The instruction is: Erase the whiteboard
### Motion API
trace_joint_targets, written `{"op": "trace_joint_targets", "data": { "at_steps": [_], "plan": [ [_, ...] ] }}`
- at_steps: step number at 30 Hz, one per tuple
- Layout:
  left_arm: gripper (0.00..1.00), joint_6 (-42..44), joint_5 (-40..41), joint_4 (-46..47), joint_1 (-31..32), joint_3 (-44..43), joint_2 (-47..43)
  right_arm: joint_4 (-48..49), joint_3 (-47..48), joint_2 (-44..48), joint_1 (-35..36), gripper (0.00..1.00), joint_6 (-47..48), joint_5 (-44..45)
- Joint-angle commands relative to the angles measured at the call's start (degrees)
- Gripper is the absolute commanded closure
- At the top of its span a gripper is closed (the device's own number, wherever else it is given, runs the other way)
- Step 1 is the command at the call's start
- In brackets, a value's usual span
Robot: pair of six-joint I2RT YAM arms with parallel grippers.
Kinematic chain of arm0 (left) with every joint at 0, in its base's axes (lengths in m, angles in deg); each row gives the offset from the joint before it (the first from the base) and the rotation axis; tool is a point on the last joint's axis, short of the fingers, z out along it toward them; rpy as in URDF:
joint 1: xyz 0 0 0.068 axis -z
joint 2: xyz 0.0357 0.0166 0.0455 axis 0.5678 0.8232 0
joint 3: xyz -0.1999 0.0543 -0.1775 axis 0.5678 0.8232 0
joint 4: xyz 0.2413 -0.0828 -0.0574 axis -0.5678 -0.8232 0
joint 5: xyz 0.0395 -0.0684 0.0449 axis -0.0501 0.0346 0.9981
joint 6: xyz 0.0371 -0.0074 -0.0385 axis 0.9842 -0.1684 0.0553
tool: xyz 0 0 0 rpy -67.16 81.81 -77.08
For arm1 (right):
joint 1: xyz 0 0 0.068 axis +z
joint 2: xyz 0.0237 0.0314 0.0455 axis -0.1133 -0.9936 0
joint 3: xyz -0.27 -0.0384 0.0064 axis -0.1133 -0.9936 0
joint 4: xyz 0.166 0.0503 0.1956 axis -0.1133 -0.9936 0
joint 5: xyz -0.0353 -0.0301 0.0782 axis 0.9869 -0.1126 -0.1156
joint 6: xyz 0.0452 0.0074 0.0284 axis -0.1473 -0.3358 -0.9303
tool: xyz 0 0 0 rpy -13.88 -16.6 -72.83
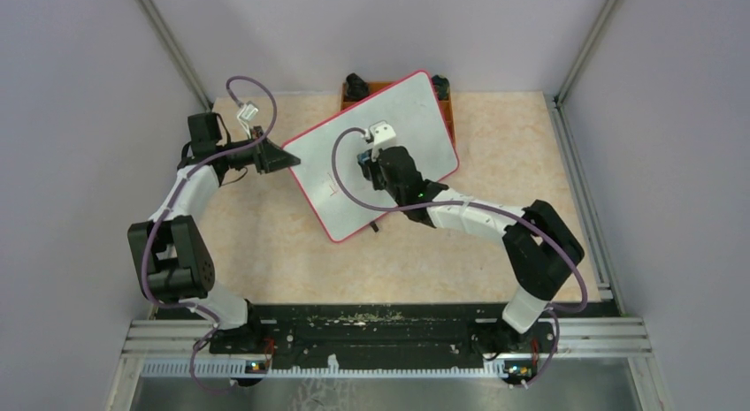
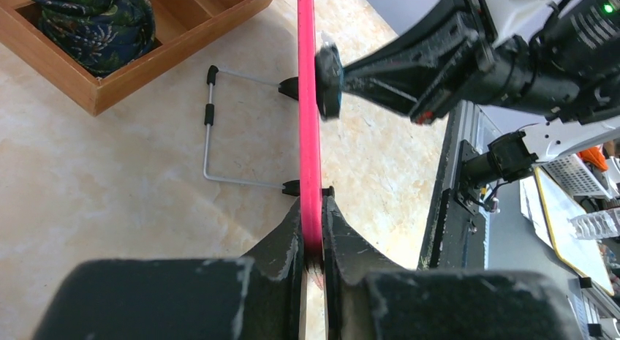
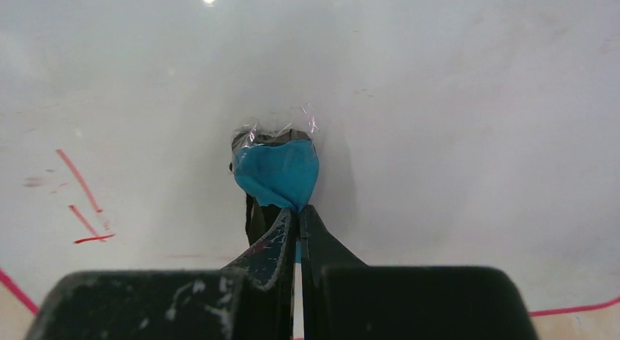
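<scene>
The whiteboard (image 1: 416, 119), white with a thin red rim, lies tilted across the middle of the table. My left gripper (image 1: 294, 157) is shut on its left edge. In the left wrist view the rim (image 2: 309, 121) runs edge-on between the clamped fingers (image 2: 285, 238). My right gripper (image 3: 297, 212) is shut on a blue eraser pad (image 3: 278, 172) and presses it against the board's face (image 3: 439, 99). Short red strokes (image 3: 84, 208) lie on the board to the pad's left, and they show in the top view as red strokes (image 1: 333, 188) near the board's lower left.
A brown wooden tray (image 2: 183, 40) holding a dark patterned cloth (image 2: 95, 25) stands behind the board. The board's wire stand (image 2: 212, 135) juts out beneath it. Grey walls and metal rails (image 1: 584, 190) enclose the table.
</scene>
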Motion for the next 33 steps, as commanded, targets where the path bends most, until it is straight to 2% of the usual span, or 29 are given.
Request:
{"op": "trace_joint_targets", "data": {
  "at_steps": [1, 4, 16, 22, 26, 33],
  "plan": [
    [1.00, 4.3, -1.6, 0.3, 0.9, -1.2, -0.5, 2.1, -0.9, 3.7, -3.4, 1.00, 1.0, 0.9],
    [1.00, 4.2, -1.7, 0.3, 1.0, -1.4, -0.4, 2.8, -0.7, 3.8, -2.0, 1.00, -0.6, -1.8],
    [1.00, 4.2, -1.5, 0.1, 1.1, -1.3, -0.6, 0.5, 9.9, -5.8, 10.6, 1.00, -0.8, 0.0],
    [1.00, 4.5, -1.4, 0.0, 1.1, -1.0, -0.7, -0.4, 15.3, -9.9, 13.0, 1.00, -0.7, -2.4],
    [1.00, 4.4, -1.5, -0.1, 1.1, -1.0, -0.6, -2.4, 19.5, -13.5, 14.2, 1.00, 0.0, -0.3],
    [1.00, 5.2, -1.1, -0.9, 1.1, -1.1, -1.2, -2.8, 16.3, -11.8, 12.6, 1.00, 1.2, 6.5]
  ]
}}
